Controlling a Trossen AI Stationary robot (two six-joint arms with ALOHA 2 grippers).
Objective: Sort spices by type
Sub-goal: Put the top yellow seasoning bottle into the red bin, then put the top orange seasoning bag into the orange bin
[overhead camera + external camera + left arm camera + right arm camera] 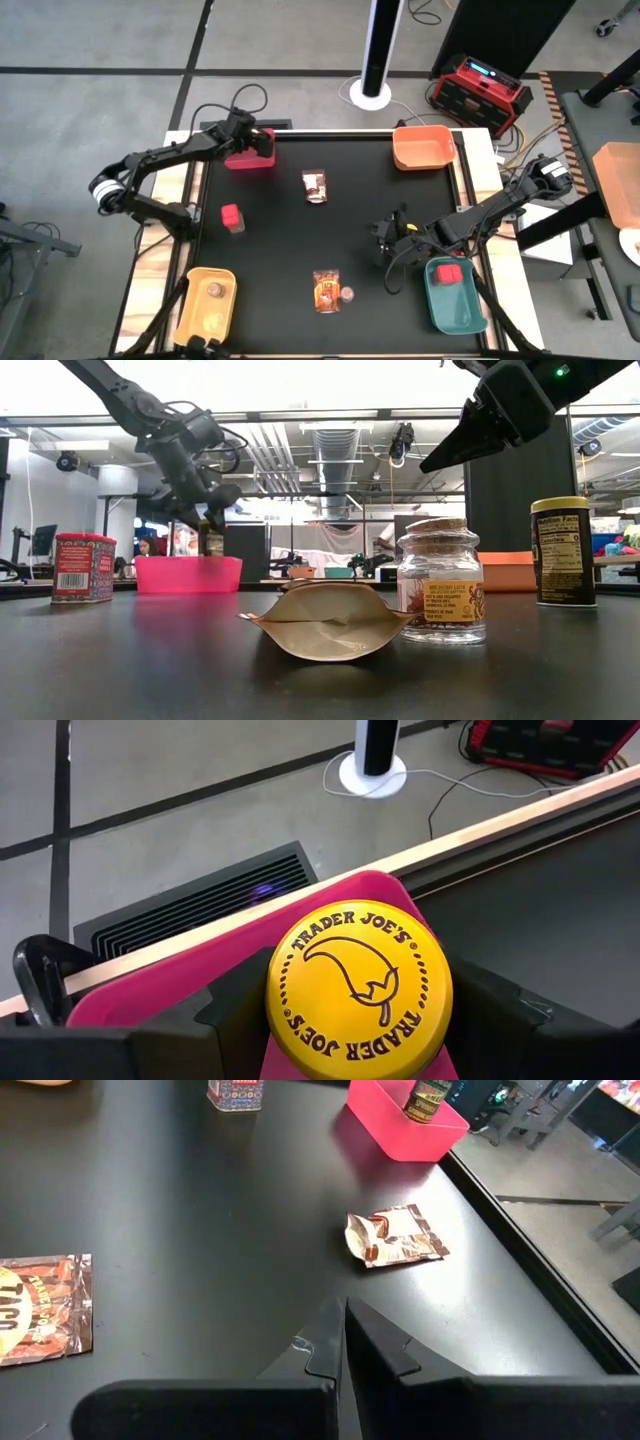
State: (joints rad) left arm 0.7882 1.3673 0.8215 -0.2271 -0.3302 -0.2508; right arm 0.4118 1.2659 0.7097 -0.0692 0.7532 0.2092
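My left gripper is at the table's far left, over the pink bin, shut on a yellow-lidded dark jar whose lower part is inside the bin. My right gripper hangs shut and empty above the table's right half, beside the teal bin. A red blocky container stands on the left. One packet lies in the far middle. Another packet lies near the front with a small cork-topped jar beside it. A second yellow-lidded jar stands on the right. My left gripper pinches the jar between its two fingers, one on each side just under the yellow lid's rim. The fingers come from above, pointing down. The jar stands upright with its bottom inside the pink bin; whether it rests on the bin's floor I cannot tell.
The teal bin holds a red container. The yellow bin at the front left holds a small round jar. An orange bin stands at the far right. Bare black tabletop lies in the middle.
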